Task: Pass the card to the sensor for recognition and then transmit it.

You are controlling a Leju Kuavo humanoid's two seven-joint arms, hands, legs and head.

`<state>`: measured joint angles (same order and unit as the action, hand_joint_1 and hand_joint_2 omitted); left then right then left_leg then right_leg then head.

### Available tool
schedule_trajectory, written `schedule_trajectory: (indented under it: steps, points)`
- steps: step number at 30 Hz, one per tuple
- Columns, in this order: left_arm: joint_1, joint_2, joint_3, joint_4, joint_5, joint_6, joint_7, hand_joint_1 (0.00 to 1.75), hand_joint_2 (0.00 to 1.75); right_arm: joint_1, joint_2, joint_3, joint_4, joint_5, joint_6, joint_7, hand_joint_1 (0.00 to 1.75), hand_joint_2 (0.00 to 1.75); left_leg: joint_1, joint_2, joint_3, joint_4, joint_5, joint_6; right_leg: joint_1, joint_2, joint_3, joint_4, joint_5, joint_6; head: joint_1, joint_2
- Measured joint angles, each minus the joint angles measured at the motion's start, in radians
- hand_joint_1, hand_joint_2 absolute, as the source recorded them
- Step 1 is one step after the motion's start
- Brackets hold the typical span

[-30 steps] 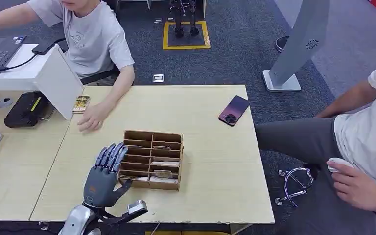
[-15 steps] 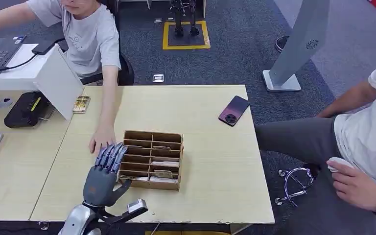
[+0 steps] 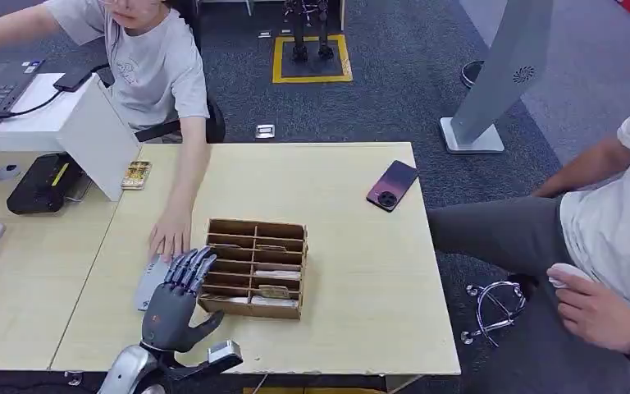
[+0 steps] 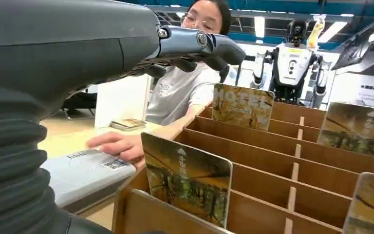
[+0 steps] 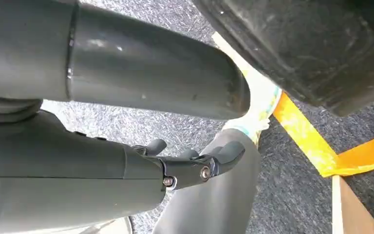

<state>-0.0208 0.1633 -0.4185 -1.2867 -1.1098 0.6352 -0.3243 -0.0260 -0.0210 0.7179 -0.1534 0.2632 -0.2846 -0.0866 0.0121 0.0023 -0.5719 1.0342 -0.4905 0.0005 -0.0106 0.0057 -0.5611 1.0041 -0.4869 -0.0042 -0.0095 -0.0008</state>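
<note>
Hovering my left robot hand (image 3: 174,300), fingers spread and empty, beside the card rack (image 3: 254,268) near the worktop's (image 3: 353,271) front edge.

A light wooden table (image 3: 353,246) stood on dark grey carpet (image 3: 394,107). A yellow square outline (image 3: 312,78) was marked on the floor beyond it. To the right rose a slanted white pillar (image 3: 500,74) on a flat base. At the left, a second desk (image 3: 16,279) adjoined the table, with a white angled partition (image 3: 98,139) upon it. Strip lights (image 4: 260,24) shone overhead.
</note>
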Motion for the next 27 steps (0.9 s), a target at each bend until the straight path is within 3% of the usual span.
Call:
schedule_trajectory:
  steps: [17,18,19,27]
  points:
    - [-0.002,0.012,-0.031,0.013,0.015,-0.020,0.000,0.00,1.75,-0.002,0.005,0.001,0.000,0.003,-0.001,-0.001,0.00,0.00,0.000,0.000,0.000,0.000,0.000,0.000,0.000,0.000,0.000,0.000,0.000,0.000,0.000,0.000]
    - [-0.002,0.012,-0.031,0.013,0.015,-0.022,0.000,0.16,1.75,-0.002,0.005,0.001,0.000,0.003,-0.001,-0.001,0.00,0.00,0.000,0.000,0.000,0.000,0.000,0.000,0.000,0.000,0.000,0.000,0.000,0.000,0.000,0.000]
    - [-0.002,0.012,-0.031,0.013,0.016,-0.023,0.000,1.75,1.75,-0.002,0.005,0.001,0.000,0.003,-0.001,-0.001,0.00,0.00,0.000,0.000,0.000,0.000,0.000,0.000,0.000,0.000,0.000,0.000,0.000,0.000,0.000,0.000]
    - [-0.001,0.012,-0.031,0.013,0.043,-0.032,-0.009,1.75,1.75,-0.002,0.005,0.001,0.000,0.006,-0.001,-0.001,0.00,0.00,0.000,0.000,0.000,0.000,0.000,0.000,0.000,0.000,0.000,0.000,0.000,0.000,0.000,0.000]
